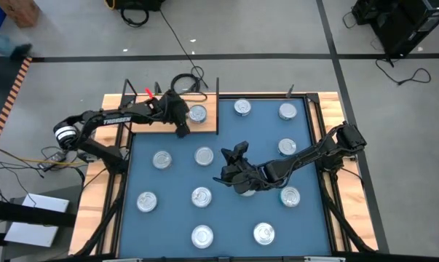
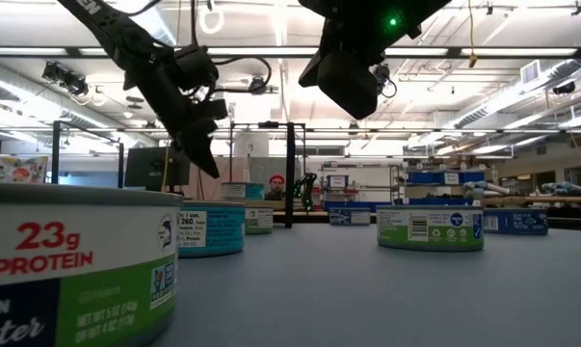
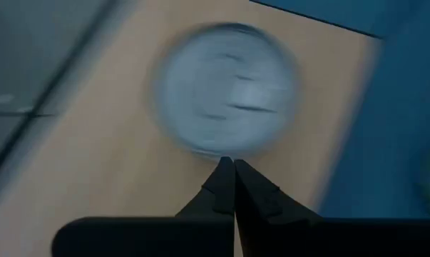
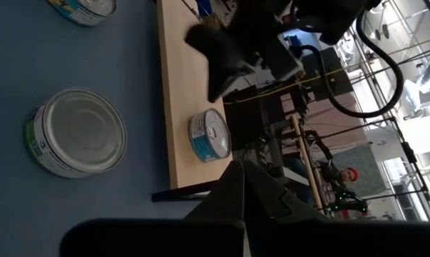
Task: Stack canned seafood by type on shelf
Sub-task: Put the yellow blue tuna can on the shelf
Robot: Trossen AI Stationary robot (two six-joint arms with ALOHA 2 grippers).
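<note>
One silver tin of canned seafood [image 1: 197, 114] [image 3: 225, 96] stands upright on the light-brown shelf board [image 1: 208, 102] [image 3: 93, 164] at the far left. My left gripper [image 1: 183, 131] [image 3: 233, 163] is shut and hangs just near of that tin, above the board's near edge, touching nothing. My right gripper [image 1: 237, 151] [image 4: 237, 168] is shut too, raised over the middle of the blue mat [image 1: 175, 178] and pointing toward the shelf. Several more tins stand on the mat, among them one [image 1: 204, 156] [image 4: 75, 132] close to the right gripper.
Thin black uprights [image 1: 218, 87] rise at the shelf's corners. Tins line the mat's far edge [image 1: 242, 108], right side [image 1: 287, 146] and near edge [image 1: 202, 236]; one [image 1: 290, 196] sits beside the right arm. The low view has a labelled tin [image 2: 73, 265] right at the camera.
</note>
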